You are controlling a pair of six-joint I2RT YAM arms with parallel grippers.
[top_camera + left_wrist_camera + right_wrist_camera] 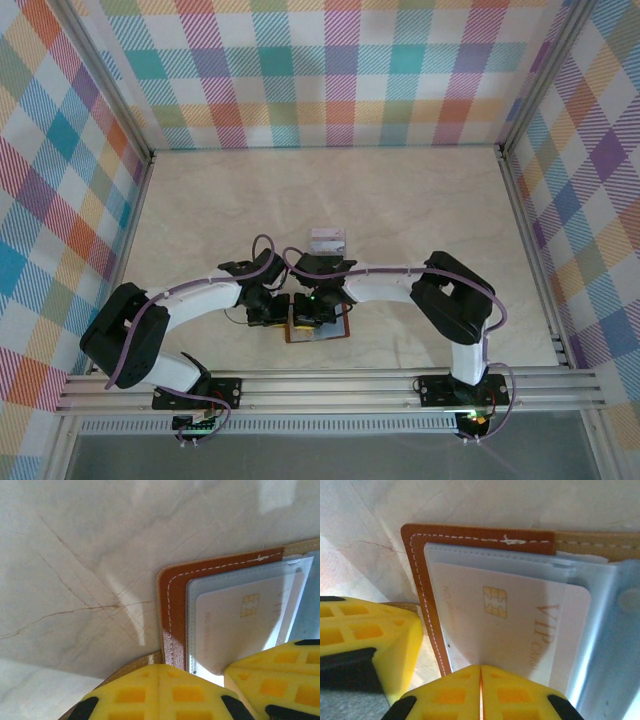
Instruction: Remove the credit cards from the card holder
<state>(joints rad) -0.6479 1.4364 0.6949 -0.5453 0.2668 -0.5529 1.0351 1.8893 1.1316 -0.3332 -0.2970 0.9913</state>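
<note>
Closed yellow-fingered left gripper [157, 675] and right gripper [480, 677] hover over pale marbled tabletop [400, 200], plaid walls [320, 70] around; right's tips meet whitish chip card [520, 625] in reddish-brown leather card holder [417, 555].

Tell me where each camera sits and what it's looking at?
Top external: high behind the arms' bases, looking down at the table; the left arm and right arm meet over the card holder.
Left wrist: on the left arm, looking closely at the holder's brown corner; the shut left gripper shows at the bottom.
Right wrist: on the right arm, close over the holder; the shut right gripper shows at the bottom.
Shared: both wrist views see the same pale chip card.
</note>
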